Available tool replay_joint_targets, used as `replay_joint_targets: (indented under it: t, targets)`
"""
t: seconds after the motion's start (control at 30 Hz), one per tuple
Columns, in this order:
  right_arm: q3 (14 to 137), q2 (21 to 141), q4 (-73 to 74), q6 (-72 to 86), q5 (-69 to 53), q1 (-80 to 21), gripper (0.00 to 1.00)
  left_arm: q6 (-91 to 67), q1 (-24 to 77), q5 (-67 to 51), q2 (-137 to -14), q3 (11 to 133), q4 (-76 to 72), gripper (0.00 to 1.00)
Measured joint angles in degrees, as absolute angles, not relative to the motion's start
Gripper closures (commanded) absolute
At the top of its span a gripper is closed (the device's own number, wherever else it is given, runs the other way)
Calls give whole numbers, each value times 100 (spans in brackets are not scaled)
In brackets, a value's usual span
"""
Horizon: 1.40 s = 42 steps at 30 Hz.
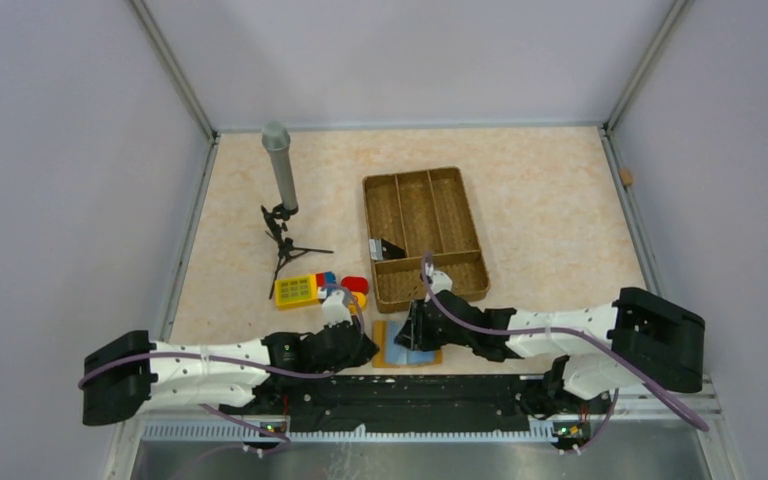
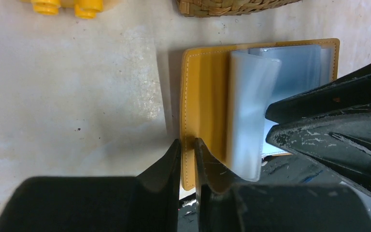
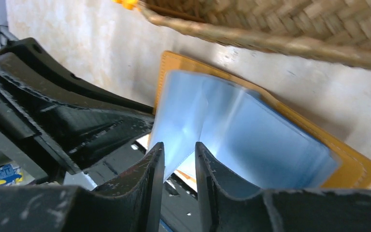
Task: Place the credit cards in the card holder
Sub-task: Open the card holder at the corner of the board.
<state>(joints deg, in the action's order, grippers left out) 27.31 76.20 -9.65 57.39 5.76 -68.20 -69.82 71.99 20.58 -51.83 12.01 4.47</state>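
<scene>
The card holder (image 1: 397,352) lies open at the table's near edge, tan cover down, with clear light-blue sleeves (image 2: 251,106) fanned up. My left gripper (image 2: 188,141) is shut on the left edge of its tan cover (image 2: 205,96). My right gripper (image 3: 178,145) stands narrowly open at the sleeves (image 3: 251,140). A sleeve edge shows in the gap between its jaws, unpinched. From above, both grippers, left (image 1: 365,350) and right (image 1: 407,335), meet over the holder. A dark flat card (image 1: 385,247) lies in the woven tray's long left compartment.
The woven brown divided tray (image 1: 425,238) stands just behind the holder. A yellow, red and blue toy (image 1: 315,288) sits to the left. A grey microphone on a small tripod (image 1: 280,180) stands further back left. The black arm base rail (image 1: 410,395) runs along the near edge.
</scene>
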Motion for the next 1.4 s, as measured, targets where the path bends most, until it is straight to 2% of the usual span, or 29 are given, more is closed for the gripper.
replay_joint_targets:
  t: [0.37, 0.57, 0.73, 0.93, 1.07, 1.2, 1.4]
  targets:
    - [3020, 7765, -1417, 5417, 355, -6858, 59, -6844, 7199, 2064, -4609, 1251, 578, 68]
    - [3020, 7535, -1337, 5363, 449, -6858, 56, -6836, 7199, 2231, -3852, 1361, 1166, 55]
    - [3002, 7083, -1232, 5387, 784, -6858, 56, -6842, 7199, 2410, -3164, 1404, 1658, 50]
    - [2930, 7284, -1251, 5417, 932, -6858, 60, -6838, 7199, 2547, -2655, 1415, 2016, 48]
    - [2930, 7673, -1321, 5400, 873, -6858, 59, -6779, 7199, 2576, -2550, 1415, 2139, 46]
    - [2930, 7734, -1302, 5395, 893, -6858, 51, -6589, 7199, 2508, -2602, 1433, 2088, 39]
    - [2934, 7070, -698, 5402, 1135, -6858, 43, -6213, 7199, 2294, -3273, 1754, 1730, 26]
